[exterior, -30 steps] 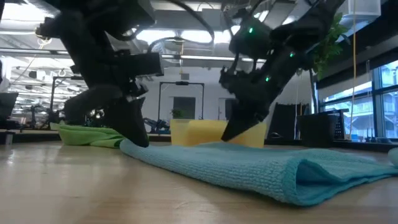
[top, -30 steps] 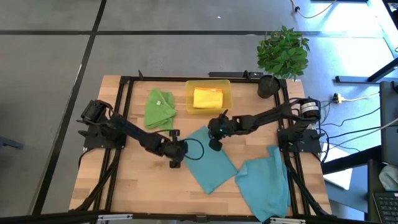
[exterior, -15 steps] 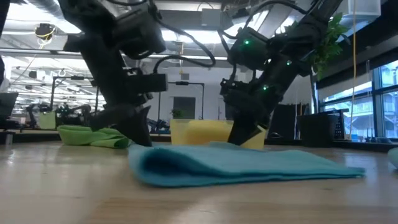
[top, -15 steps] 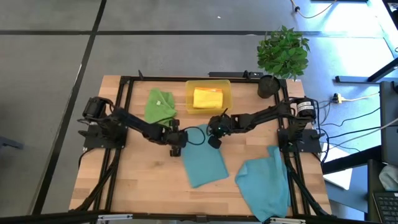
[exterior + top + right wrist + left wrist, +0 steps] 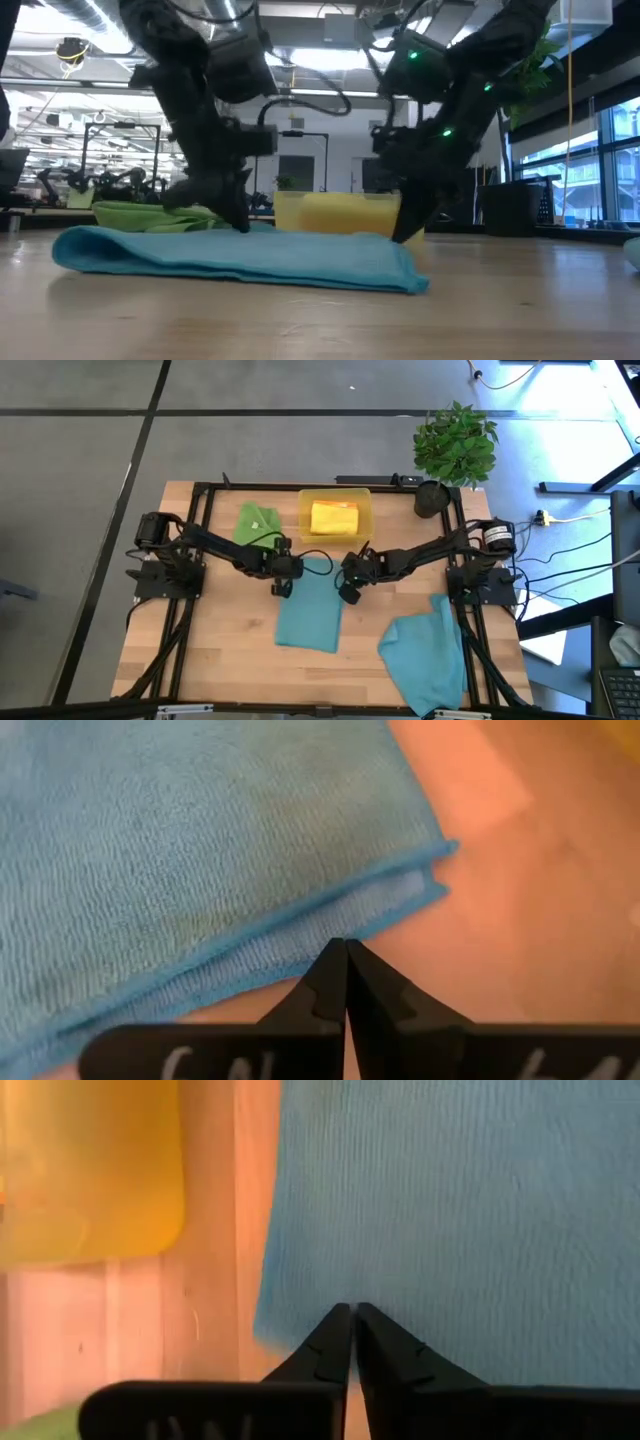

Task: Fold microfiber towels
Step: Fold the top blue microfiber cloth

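Note:
A folded teal towel [image 5: 308, 610] lies flat on the table's middle. My left gripper [image 5: 282, 588] is shut at its left edge and my right gripper [image 5: 348, 594] is shut at its right edge, both near the far corners. Another teal towel [image 5: 425, 650] lies rumpled at the near right. Farther back, a green towel [image 5: 256, 530] lies at the left, and a yellow towel [image 5: 334, 518] rests in a yellow tray [image 5: 362, 502]. My left gripper has its shut fingertips [image 5: 338, 1330] on the teal towel's left edge, close to the far-left corner [image 5: 266, 1332]. It slants down from the table's left. The fingers hide the edge itself, so whether they pinch it I cannot tell. The towel lies flat on the table. My right gripper meets the towel's right edge [image 5: 300, 952] a little short of the far-right corner [image 5: 445, 850], where two layers show. Its shut fingertips [image 5: 330, 970] slant down from the table's right and just reach the lower layer. The towel stays flat on the wood.
A potted plant [image 5: 455, 445] stands at the far right corner. A black frame [image 5: 200, 540] runs around the table's edge. Bare wood [image 5: 215, 650] lies at the near left, in front of the left arm.
My left gripper has swung toward the table's far edge, drawing the teal towel's left corner with it. The towel has slid and turned about on the table from slanted to nearly square with the edges. My right gripper has rolled and has stayed almost where it was.

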